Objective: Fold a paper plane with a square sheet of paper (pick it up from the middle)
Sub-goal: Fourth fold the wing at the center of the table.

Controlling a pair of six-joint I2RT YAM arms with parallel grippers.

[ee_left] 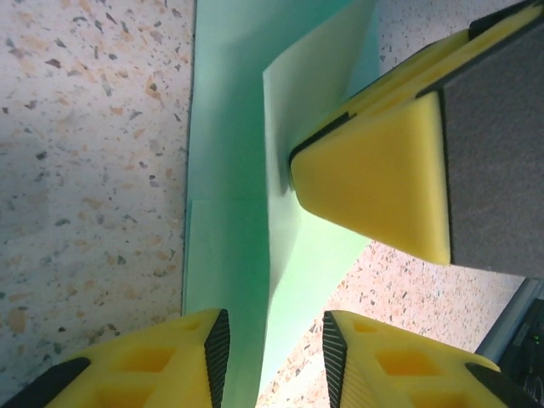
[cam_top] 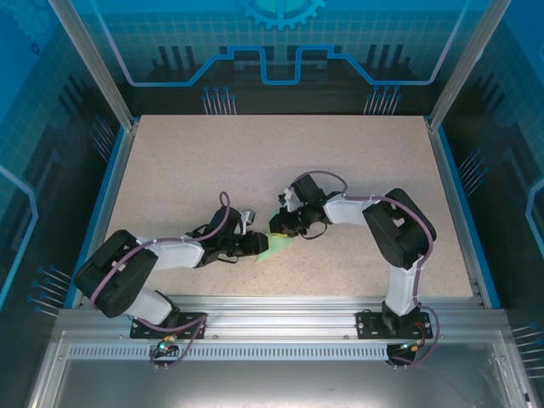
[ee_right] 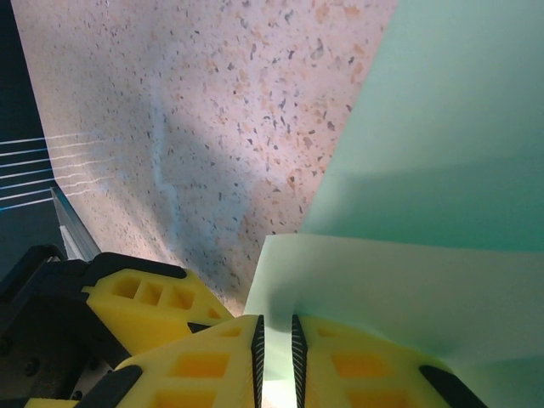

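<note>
**Jaws: right pair slightly apart at paper, left pair apart**

Closed to a thin slit in the right wrist view: the jaws of the right gripper [ee_right: 275, 344], with a lifted flap of the sheet of paper [ee_right: 442, 136] at the tips of the black pads [ee_right: 258, 353]. Parted by a clear gap in the left wrist view: the jaws of the left gripper [ee_left: 272, 344], clamping nothing. Running into that gap, a straight fold edge of the sheet; whether touching either pad, cannot tell.

Look of the sheet: pale mint green, thin, plain, unmarked. Partly folded, not flat. One layer flat on the speckled tabletop [cam_top: 212, 161], one flap raised from a straight crease with the right pair at its edge. Brighter green on the lit flap, duller on the flat layer in shadow. At the near end in the left wrist view, the straight edge of a further overlapping layer.

Place: near the middle of the tabletop, between the two gripper tips in the top view, both tips close together over it.

Count:
- One sheet of paper.
- Two grippers, left and right.
- Two yellow fingers [ee_left: 391, 178] to each, four in all.
- Two arms [cam_top: 399, 229], both bent inward toward the sheet.
</note>
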